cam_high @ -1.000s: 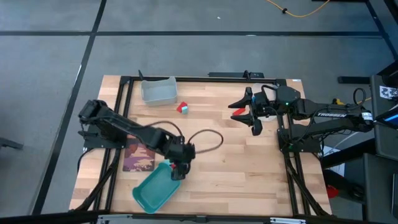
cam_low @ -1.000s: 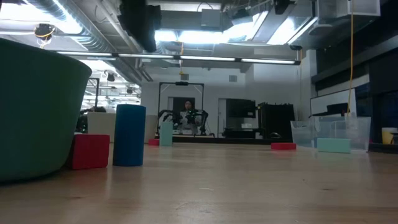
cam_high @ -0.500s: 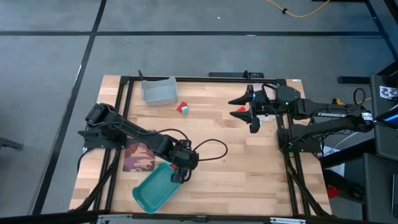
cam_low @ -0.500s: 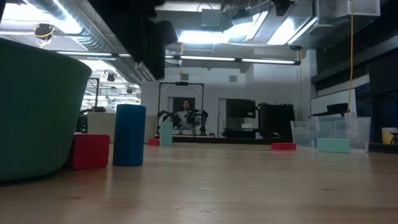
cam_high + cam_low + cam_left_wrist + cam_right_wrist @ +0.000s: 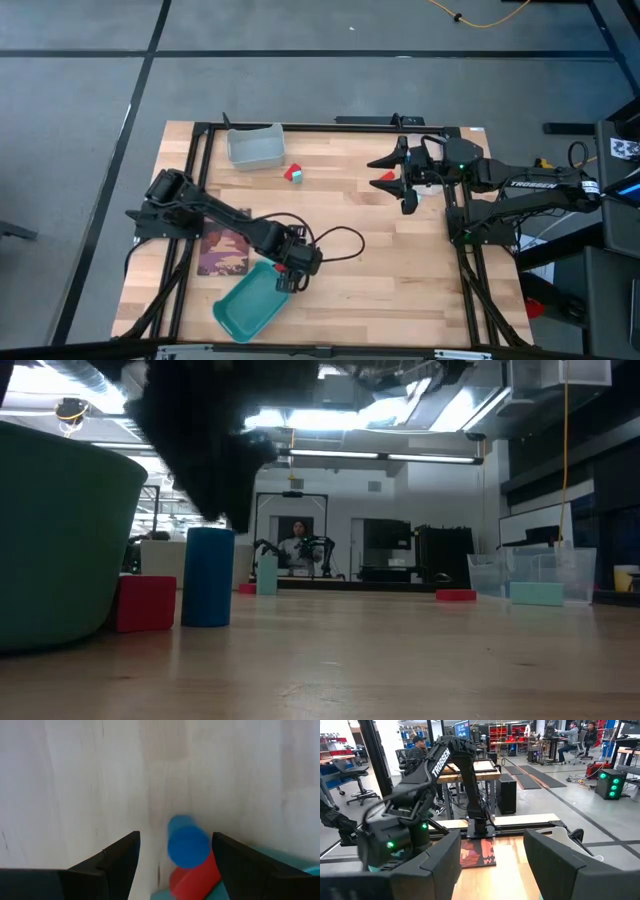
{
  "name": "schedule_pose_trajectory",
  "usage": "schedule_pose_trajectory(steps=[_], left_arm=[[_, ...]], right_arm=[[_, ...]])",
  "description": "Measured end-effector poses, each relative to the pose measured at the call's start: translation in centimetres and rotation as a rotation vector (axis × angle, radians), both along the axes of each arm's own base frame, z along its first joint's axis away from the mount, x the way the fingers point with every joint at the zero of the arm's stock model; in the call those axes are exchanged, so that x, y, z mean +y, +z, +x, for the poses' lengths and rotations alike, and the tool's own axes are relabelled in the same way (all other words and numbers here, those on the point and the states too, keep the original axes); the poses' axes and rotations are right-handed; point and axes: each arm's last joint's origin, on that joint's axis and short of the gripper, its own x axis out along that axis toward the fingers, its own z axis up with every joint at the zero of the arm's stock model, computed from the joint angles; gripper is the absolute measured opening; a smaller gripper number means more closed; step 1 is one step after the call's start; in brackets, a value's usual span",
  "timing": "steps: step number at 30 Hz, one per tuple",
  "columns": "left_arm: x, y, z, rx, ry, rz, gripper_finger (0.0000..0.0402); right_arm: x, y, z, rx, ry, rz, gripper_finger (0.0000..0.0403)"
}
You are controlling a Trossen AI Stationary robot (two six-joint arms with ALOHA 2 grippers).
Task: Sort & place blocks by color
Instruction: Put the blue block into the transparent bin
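Observation:
A dark blue cylinder block (image 5: 187, 845) stands upright on the wood beside a red block (image 5: 196, 879), at the rim of the teal tray (image 5: 245, 308). My left gripper (image 5: 175, 836) points down over them, open, one finger on each side of the blue block and clear of it. In the low view it is a dark blur (image 5: 210, 480) above the blue block (image 5: 209, 577) and the red block (image 5: 146, 603). My right gripper (image 5: 492, 840) hangs level and open at the far right (image 5: 398, 178), above a flat red block (image 5: 383, 181).
A clear bin (image 5: 255, 146) stands at the far left of the table, with a red and a cyan block (image 5: 293, 173) close to it. A dark printed mat (image 5: 222, 252) lies under the left arm. A black cable (image 5: 335, 238) loops over the table's middle.
My left gripper has come down toward the blue cylinder and rolled a little about its own axis. In the low view it has dropped from the picture's top to just above the block. The blocks and the tray have stayed put.

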Motion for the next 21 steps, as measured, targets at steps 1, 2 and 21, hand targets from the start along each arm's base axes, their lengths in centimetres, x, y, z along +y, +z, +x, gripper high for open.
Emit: schedule_pose_trajectory(steps=[1, 2, 21], left_arm=[[0.1, -0.2, -0.1, 0.011, 0.000, -0.013, 0.0242], [0.2, -0.3, 0.0, 0.012, 0.000, -0.022, 0.0242], [0.2, -1.2, -0.1, -0.004, -0.014, -0.055, 0.0242]], right_arm=[[0.0, 0.0, 0.0, 0.000, 0.000, -0.001, 0.0220], [0.0, 0.0, 0.0, 0.000, 0.001, -0.007, 0.0220], [0.0, 0.0, 0.0, 0.000, 0.001, -0.023, 0.0220]])
